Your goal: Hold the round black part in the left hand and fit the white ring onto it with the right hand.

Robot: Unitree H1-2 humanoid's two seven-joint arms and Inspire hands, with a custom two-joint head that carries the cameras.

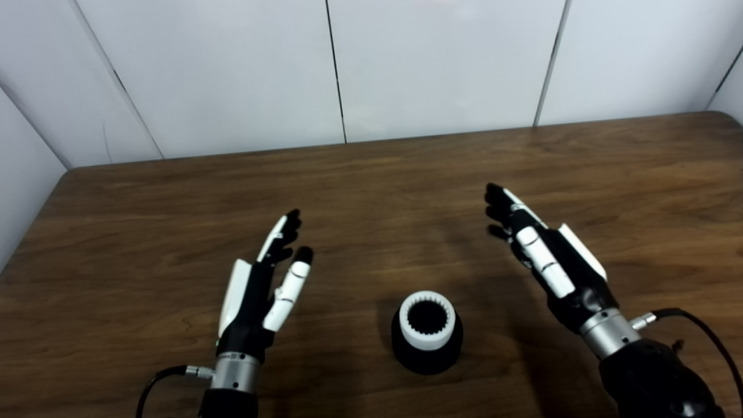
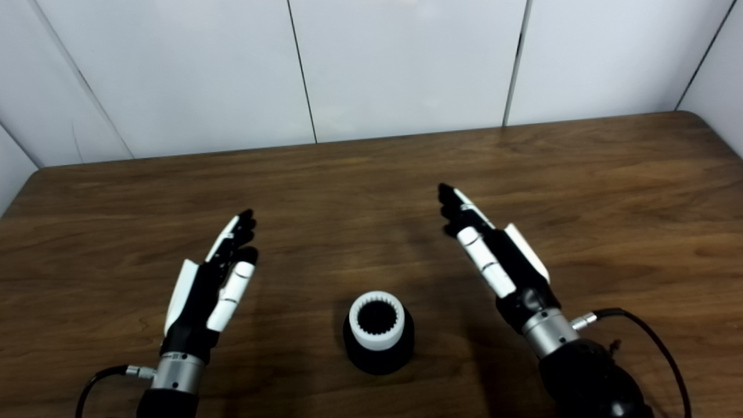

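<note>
The round black part stands upright on the wooden table, near the front edge between my hands. The white toothed ring sits on its top. It also shows in the right eye view. My left hand is open and empty, fingers stretched forward, to the left of the part and apart from it. My right hand is open and empty, fingers stretched forward, to the right of the part and a little farther back.
White wall panels rise behind the table's far edge. The table's left edge runs close to a side wall. Black cables trail from both wrists near the front edge.
</note>
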